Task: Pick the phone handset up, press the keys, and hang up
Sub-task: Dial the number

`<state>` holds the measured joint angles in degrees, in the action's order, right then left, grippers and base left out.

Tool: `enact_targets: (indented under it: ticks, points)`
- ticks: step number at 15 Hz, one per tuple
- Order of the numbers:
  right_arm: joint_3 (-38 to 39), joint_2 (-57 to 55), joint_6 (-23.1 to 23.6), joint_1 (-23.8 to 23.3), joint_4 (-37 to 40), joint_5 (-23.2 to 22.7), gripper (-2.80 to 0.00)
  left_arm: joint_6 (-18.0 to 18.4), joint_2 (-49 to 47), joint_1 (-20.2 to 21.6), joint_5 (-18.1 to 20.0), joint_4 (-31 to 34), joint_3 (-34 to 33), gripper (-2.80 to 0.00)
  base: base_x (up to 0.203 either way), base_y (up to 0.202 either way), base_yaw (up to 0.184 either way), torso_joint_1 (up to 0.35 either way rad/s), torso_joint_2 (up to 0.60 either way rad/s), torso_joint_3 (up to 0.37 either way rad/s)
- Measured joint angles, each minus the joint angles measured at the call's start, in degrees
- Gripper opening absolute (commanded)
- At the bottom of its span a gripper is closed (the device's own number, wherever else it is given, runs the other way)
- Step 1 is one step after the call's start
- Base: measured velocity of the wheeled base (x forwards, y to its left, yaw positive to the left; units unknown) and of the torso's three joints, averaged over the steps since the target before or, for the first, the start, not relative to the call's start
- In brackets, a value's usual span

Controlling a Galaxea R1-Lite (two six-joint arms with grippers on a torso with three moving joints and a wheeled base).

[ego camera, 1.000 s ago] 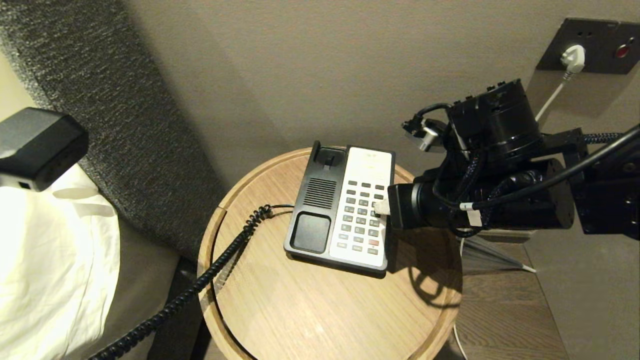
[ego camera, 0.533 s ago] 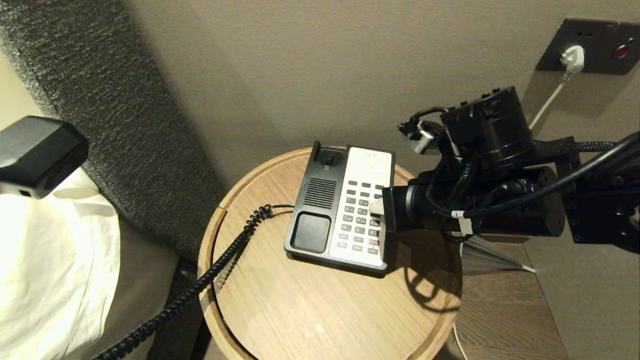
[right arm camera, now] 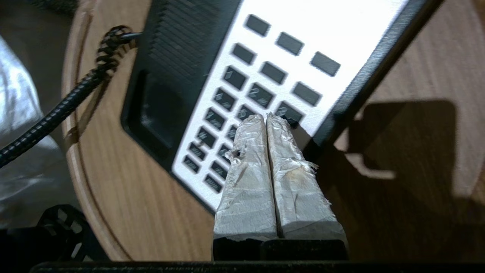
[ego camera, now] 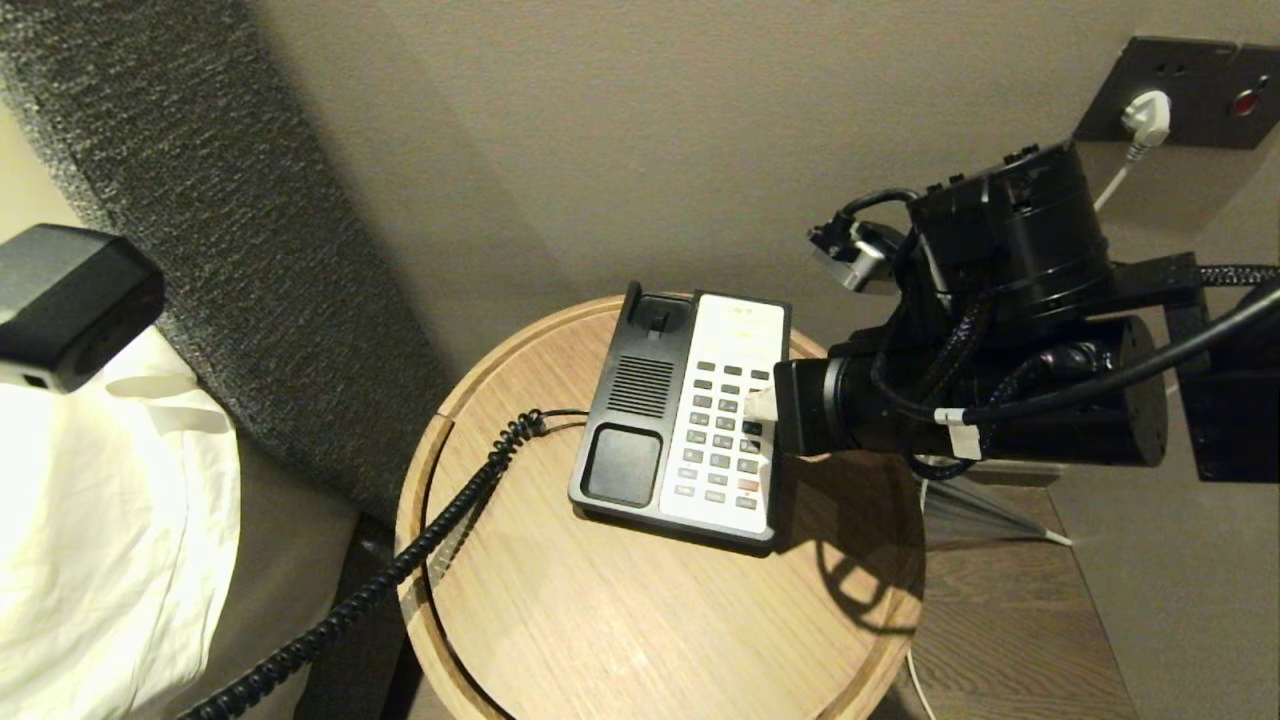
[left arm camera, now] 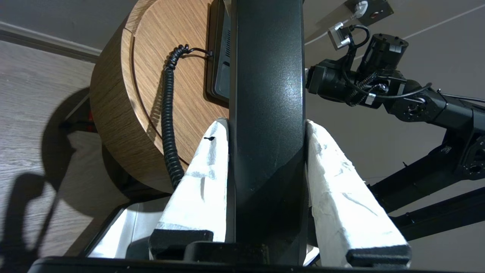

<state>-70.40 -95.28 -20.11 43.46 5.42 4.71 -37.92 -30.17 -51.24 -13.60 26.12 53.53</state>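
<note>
The left gripper (left arm camera: pixel 267 129) grips the phone handset (left arm camera: pixel 267 94), lifted off beside the round table (ego camera: pixel 640 620). The right gripper (right arm camera: pixel 267 117) — fingers pressed together — hovers at the phone base (ego camera: pixel 690 410) keypad; some key labels are readable.

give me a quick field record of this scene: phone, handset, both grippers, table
handset: off the cradle, clamped between the left gripper fingers; handset held off to the side of the table
cord: coiled cord runs from the phone base over the table edge
phone base: phone base near the back of the round wooden table, empty cradle
right gripper: right gripper fingers shut together, tips over the keypad; contact with a key cannot be told
stage: key pressing; hang-up not yet done
</note>
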Motion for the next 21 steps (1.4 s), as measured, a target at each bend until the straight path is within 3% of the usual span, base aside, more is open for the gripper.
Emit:
enact_targets:
  ticks: [11,21]
  points:
    - [0.17,-1.08,0.11,0.17,-0.24,3.40,-2.80,0.03,0.05,0.00,-0.04,-0.02,0.07,-2.80,0.000,0.000,0.000,0.000,0.00,0.000]
    - [-0.10,-1.36,0.06,0.28,0.77,3.50,-2.80,0.08,-0.01,0.00,0.06,0.00,-0.23,-2.80,0.000,0.000,0.000,0.000,0.00,0.000]
